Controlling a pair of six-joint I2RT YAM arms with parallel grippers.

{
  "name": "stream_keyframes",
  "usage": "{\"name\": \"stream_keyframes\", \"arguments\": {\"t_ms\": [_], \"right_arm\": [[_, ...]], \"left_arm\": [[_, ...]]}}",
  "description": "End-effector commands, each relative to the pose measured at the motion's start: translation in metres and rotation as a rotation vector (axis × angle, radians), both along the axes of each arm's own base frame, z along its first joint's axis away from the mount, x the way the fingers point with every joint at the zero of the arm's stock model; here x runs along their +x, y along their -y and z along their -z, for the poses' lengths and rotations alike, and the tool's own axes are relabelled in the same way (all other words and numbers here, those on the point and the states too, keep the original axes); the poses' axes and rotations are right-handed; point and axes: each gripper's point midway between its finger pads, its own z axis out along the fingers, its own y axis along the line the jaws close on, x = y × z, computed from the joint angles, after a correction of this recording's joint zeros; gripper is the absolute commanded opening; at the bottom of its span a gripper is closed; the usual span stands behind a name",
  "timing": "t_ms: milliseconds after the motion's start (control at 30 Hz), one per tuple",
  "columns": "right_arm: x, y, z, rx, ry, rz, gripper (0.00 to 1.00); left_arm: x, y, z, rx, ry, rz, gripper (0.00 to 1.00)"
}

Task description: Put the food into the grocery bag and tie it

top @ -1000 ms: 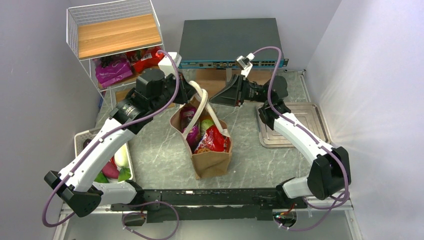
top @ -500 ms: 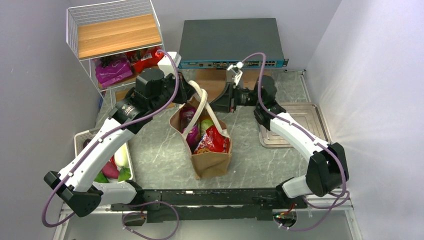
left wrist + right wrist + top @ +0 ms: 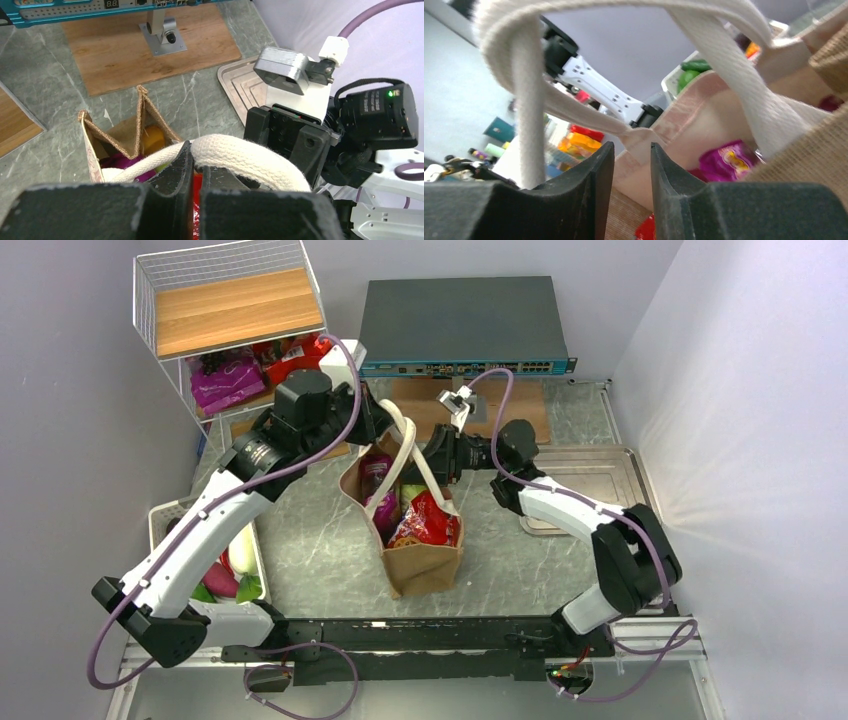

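Grocery bag (image 3: 425,565) is standing mid-frame on tabletop (image 3: 320,540), red snack pkt (image 3: 430,520) showing inside. L end effector (image 3: 196,172) is pinching cream handle (image 3: 240,156); R end effector (image 3: 631,148) is sitting slightly spread beside it.

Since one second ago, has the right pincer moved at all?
Yes. The right pincer has moved left, away from the metal tray, and now reaches the grocery bag's cream handles.

Food (image 3: 430,521) inside grocery bag (image 3: 421,572)
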Motion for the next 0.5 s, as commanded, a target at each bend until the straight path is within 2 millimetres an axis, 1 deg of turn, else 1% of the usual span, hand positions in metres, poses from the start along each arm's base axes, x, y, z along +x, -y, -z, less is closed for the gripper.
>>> {"name": "stream_keyframes", "arguments": {"t_ms": [0,133,267,467], "right_arm": [[-0.029,0.011,-0.049,0.231,0.117,-0.1,0.36],[-0.036,0.014,-0.057,0.291,0.107,-0.147,0.38],[-0.04,0.012,-0.064,0.292,0.132,-0.181,0.4],[-0.043,0.015,-0.076,0.333,0.154,-0.142,0.44]], "left_arm": [[-0.004,0.007,-0.075,-0.158,0.158,0.041,0.0],[0.0,0.009,-0.072,-0.16,0.128,0.026,0.0],[0.0,0.007,-0.075,-0.166,0.127,0.014,0.0],[0.003,0.007,-0.076,-0.176,0.117,0.0,0.0]]}}
